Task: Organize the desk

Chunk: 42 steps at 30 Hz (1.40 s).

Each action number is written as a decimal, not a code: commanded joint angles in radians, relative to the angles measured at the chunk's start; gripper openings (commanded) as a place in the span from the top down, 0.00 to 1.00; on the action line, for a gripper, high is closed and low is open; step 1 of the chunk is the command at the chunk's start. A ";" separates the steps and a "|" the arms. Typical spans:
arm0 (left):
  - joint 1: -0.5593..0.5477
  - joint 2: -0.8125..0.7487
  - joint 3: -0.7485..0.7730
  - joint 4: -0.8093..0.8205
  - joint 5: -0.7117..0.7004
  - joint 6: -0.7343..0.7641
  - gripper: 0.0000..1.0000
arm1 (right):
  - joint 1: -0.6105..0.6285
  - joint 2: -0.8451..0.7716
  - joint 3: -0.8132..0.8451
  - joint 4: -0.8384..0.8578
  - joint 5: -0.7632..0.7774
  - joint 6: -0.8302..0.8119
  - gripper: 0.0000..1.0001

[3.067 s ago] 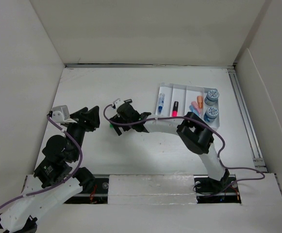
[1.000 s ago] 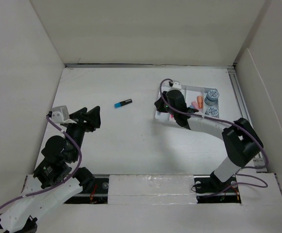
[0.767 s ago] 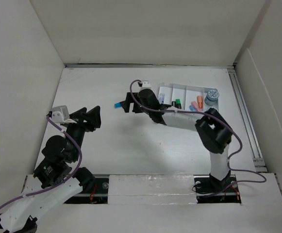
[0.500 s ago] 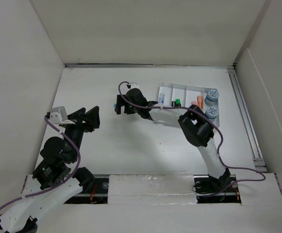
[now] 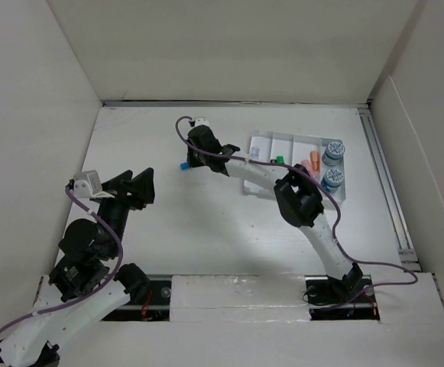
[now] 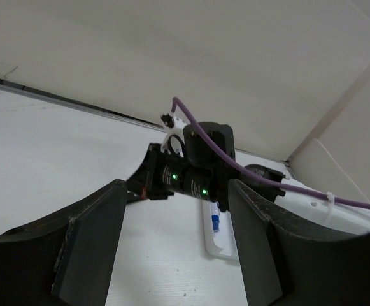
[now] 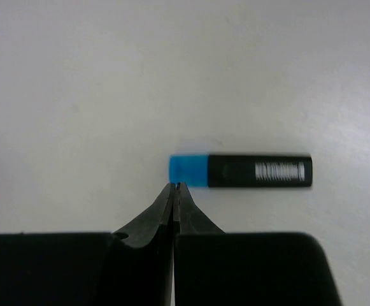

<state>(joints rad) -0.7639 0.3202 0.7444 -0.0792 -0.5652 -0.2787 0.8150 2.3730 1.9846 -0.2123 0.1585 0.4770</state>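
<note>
Worktop [image 5: 206, 229] carries everything I see. The blue-capped highlighter [image 7: 242, 171] lies flat on it, crosswise just ahead of my right pincer [image 7: 175, 186]. That pincer is pinched fully together with nothing in it, its tips at the lower edge of the blue cap. Whether they touch the cap I cannot tell. The black barrel with its white label runs off to the right of the tips.

From above, the right arm stretches across toward the middle of the worktop. The white compartmented tray [image 5: 290, 136] lies to the right of that pincer, with a green-capped marker [image 5: 280, 160] and two blue-lidded jars [image 5: 333, 151] in it.

My left pincer [image 6: 175, 255] is spread wide and empty. It sits well apart from the highlighter and faces the right arm's wrist.
</note>
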 commanded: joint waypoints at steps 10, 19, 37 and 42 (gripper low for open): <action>0.002 -0.006 0.007 0.035 0.007 -0.001 0.39 | -0.066 0.250 0.431 -0.276 -0.080 -0.095 0.97; 0.002 -0.006 0.004 0.033 0.001 0.003 0.39 | -0.076 0.152 0.208 -0.202 -0.123 -0.090 1.00; 0.002 -0.004 0.009 0.025 0.018 -0.004 0.40 | -0.017 -0.302 -0.368 0.128 -0.102 -0.051 0.27; 0.002 -0.015 0.004 0.032 0.011 -0.002 0.40 | 0.016 -0.151 -0.212 0.062 -0.077 -0.086 0.14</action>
<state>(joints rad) -0.7639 0.3164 0.7444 -0.0792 -0.5533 -0.2787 0.8055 2.1365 1.6783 -0.1604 0.0612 0.4145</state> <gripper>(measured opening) 0.604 0.858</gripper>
